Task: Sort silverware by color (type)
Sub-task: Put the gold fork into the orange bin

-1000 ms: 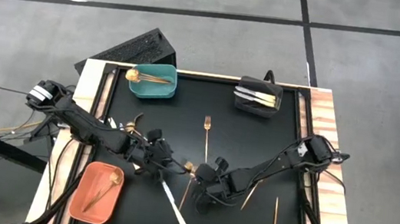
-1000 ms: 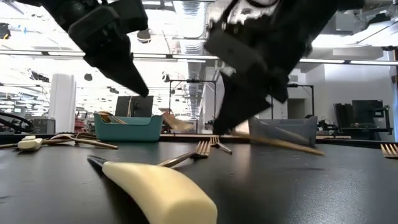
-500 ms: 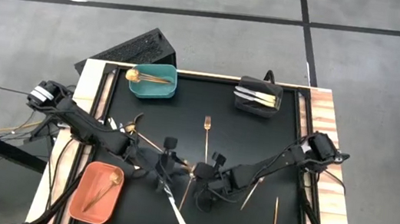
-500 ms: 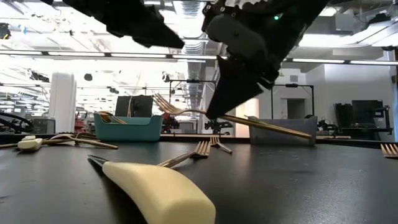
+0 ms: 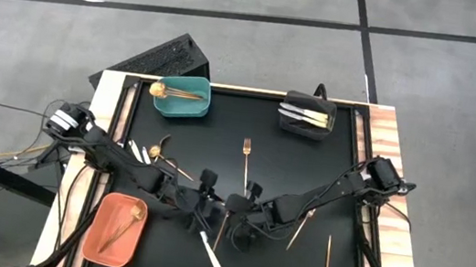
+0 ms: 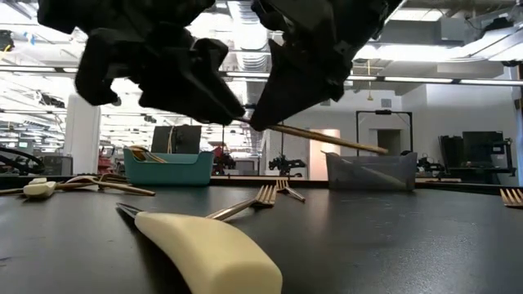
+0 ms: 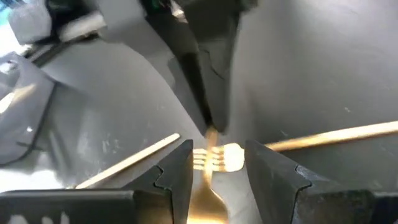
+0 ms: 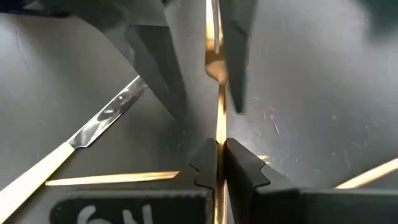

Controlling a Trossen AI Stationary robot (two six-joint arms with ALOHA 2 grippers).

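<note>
Silverware lay scattered across the black mat; one gold fork (image 8: 219, 118), pinched by the right gripper (image 8: 219, 163), hung mid-table between the left gripper's (image 7: 217, 165) spread jaws, above a white-handled knife (image 5: 209, 251).

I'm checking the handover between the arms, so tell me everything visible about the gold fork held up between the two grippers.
The gold fork is slim, shiny and metallic-looking, lifted clear of the black table, near level with a slight tilt. The right gripper is shut on its thin handle. Its tined head sits between the open fingers of the left gripper, which face it from the other side. Whether those fingers touch it cannot be told.
</note>
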